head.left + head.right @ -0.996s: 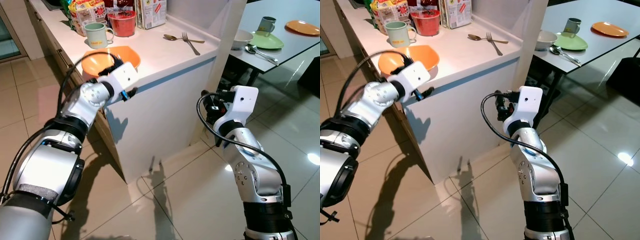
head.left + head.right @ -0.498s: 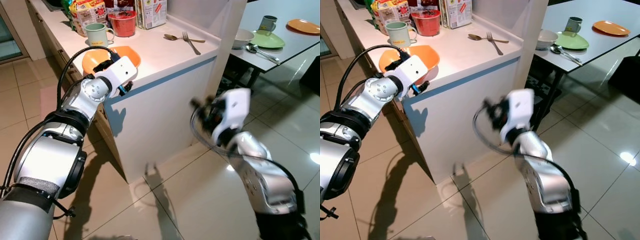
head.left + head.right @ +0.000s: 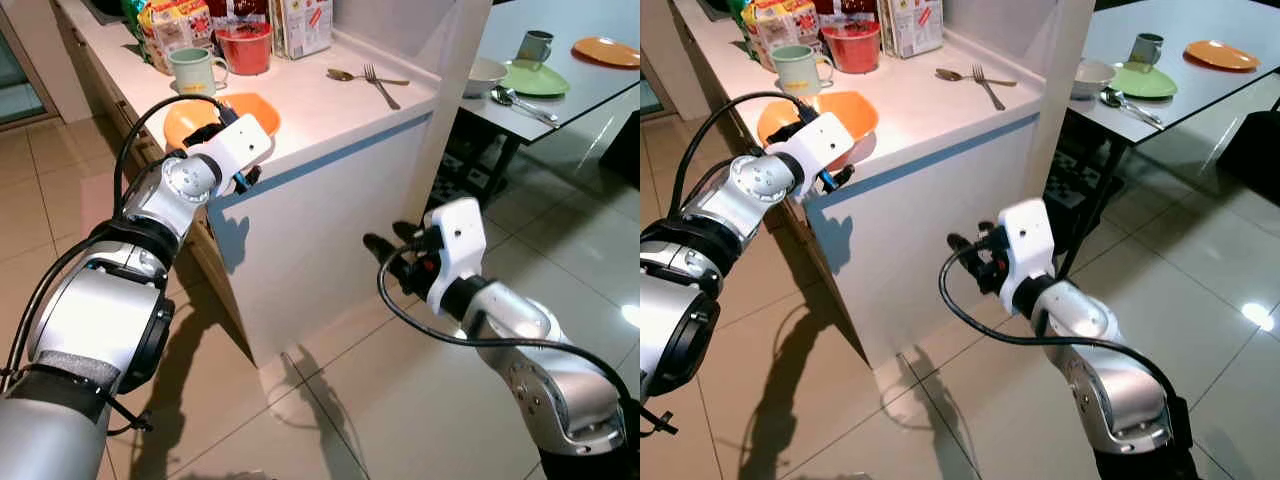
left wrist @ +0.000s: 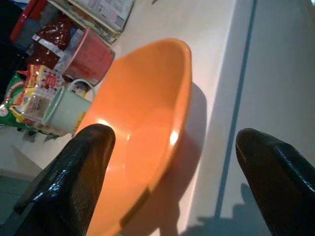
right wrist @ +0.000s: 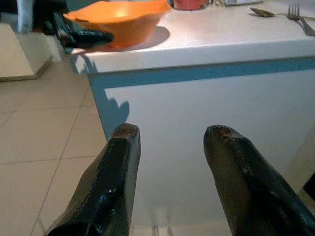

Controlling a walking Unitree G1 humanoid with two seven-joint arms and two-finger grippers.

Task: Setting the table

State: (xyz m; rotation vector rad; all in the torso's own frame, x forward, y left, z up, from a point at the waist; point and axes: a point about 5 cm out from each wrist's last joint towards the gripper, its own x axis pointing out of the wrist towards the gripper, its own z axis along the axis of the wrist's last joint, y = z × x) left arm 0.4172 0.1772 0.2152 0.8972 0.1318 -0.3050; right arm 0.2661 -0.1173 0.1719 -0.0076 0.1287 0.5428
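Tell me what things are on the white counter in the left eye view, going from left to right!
Pale green mug → orange bowl, with the left gripper at its near edge → red cup → carton → spoon → fork.

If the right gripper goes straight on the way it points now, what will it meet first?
Most likely the white side of the counter. The right gripper, open, points at that panel below the blue stripe, and nothing stands between them. The orange bowl sits higher, above its line.
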